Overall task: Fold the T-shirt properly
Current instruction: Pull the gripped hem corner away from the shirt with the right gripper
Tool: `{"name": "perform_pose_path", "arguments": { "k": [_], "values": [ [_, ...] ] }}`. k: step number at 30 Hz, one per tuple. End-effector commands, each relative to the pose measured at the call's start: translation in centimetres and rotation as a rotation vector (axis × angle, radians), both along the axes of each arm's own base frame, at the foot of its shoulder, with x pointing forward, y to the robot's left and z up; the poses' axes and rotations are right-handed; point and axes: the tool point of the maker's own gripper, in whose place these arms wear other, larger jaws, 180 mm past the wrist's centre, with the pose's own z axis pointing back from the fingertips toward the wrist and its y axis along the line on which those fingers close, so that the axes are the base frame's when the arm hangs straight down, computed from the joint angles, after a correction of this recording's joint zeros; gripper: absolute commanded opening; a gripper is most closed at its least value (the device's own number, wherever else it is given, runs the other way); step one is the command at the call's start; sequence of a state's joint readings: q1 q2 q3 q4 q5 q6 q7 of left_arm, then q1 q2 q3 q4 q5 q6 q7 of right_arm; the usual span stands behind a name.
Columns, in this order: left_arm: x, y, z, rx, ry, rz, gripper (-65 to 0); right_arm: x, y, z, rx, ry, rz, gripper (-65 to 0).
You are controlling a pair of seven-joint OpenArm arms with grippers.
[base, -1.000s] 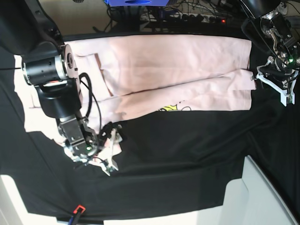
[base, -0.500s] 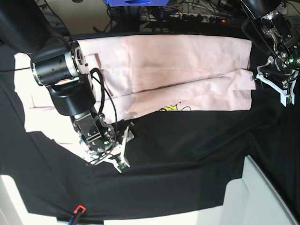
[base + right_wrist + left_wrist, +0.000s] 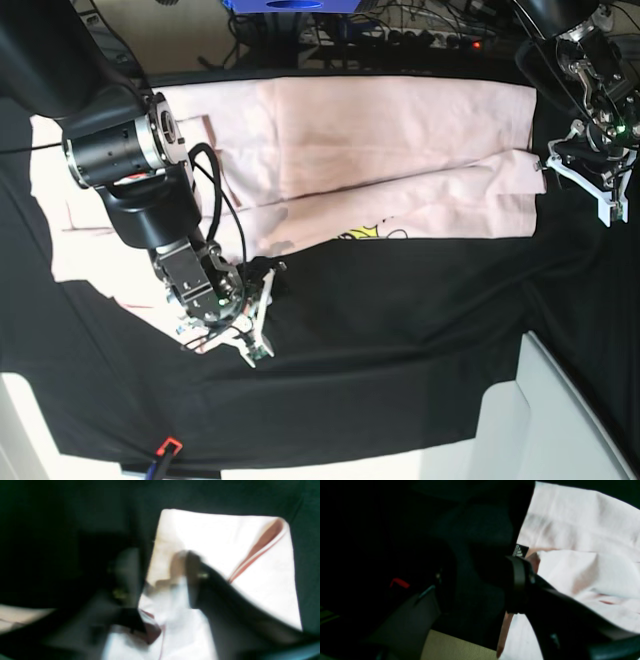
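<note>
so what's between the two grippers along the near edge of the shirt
In the base view, only wrinkled black cloth lies between the right gripper and left gripper, below the T-shirt.

Black arms with silver joint cylinders, looping black cables, white-tipped claws.

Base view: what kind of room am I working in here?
Probably a lab or workshop bench: a black cloth covers the table, a power strip with tangled cables runs along the back, and the T-shirt lies between two robot arms.

Blurred right hand (image 3: 162,580) over T-shirt (image 3: 225,542)
</note>
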State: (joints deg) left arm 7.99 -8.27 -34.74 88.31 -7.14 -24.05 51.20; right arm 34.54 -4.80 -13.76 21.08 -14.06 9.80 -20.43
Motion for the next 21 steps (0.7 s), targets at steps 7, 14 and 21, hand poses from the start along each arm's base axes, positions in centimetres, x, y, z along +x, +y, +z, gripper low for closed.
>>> {"name": "perform_pose_path", "arguments": {
  "k": [7, 14, 21],
  "values": [
    [0.4, 1.0, 1.2, 0.032, -0.030, 0.003, -35.3, 0.5, -1.8, 0.2, -0.069, 0.001, -0.018, -63.1],
    [0.4, 1.0, 1.2, 0.032, -0.030, 0.003, -35.3, 2.2, -1.0, 2.4, -0.052, -0.074, -0.016, -64.9],
    [0.6, 1.4, 1.5, 0.046, -0.028, -0.005, -35.3, 4.0, -0.6, 8.5, -0.065, -0.191, -0.052, -64.9]
  ]
}}
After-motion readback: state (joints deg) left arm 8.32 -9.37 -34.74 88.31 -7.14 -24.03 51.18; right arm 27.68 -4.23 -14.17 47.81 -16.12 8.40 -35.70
